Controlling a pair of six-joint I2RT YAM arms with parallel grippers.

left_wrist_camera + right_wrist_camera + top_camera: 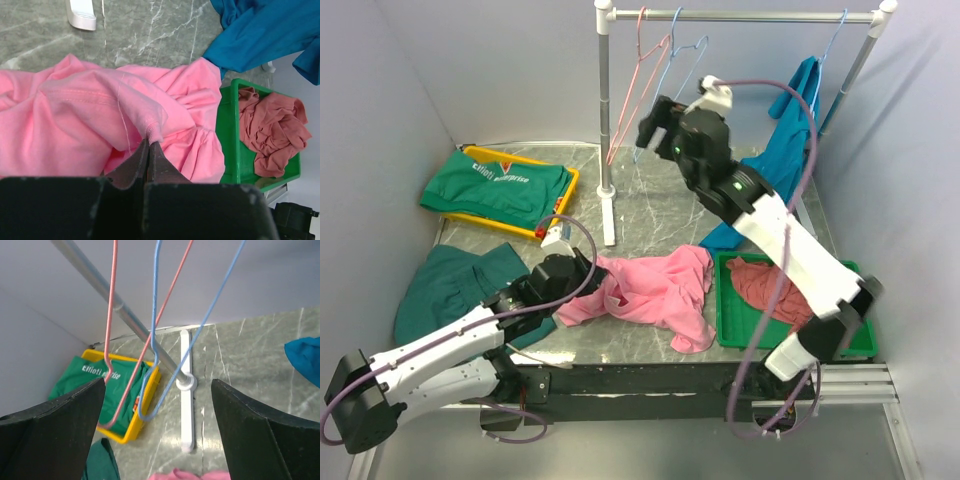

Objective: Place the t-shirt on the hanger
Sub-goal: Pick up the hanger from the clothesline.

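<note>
- A green shirt (pixel 495 185) in the yellow tray (pixel 570 185) carries white lettering. The first word looks like "Elliott" and the last ends in "rise". In the right wrist view a hanger wire crosses the print.
- Only the top view shows the whole rail (pixel 740 16), with a teal shirt (pixel 795 130) hanging at its right end and a dark green garment (pixel 450 285) lying on the table's left.
- The hanger (pixel 676 35) of thin light blue wire hangs on the rail beside a pink hanger (pixel 642 70).
- From the right wrist both wires (pixel 156 300) (pixel 111 305) are seen close up, the blue one bending into a rounded corner low down.
- The right gripper (pixel 655 125) is raised by the hangers with its fingers spread wide. From its own camera the wires pass between them, and no contact can be made out.
- The t-shirt (pixel 650 290) lies crumpled on the grey marbled table (pixel 650 200), between the left gripper and the green tray (pixel 730 330).
- The left wrist view shows the soft pink knit with a stitched hem. The left gripper (pixel 150 147) has its fingers pressed together, pinching a raised fold of the t-shirt.
- A dusty-rose garment (pixel 272 132) sits bunched in the green tray.
</note>
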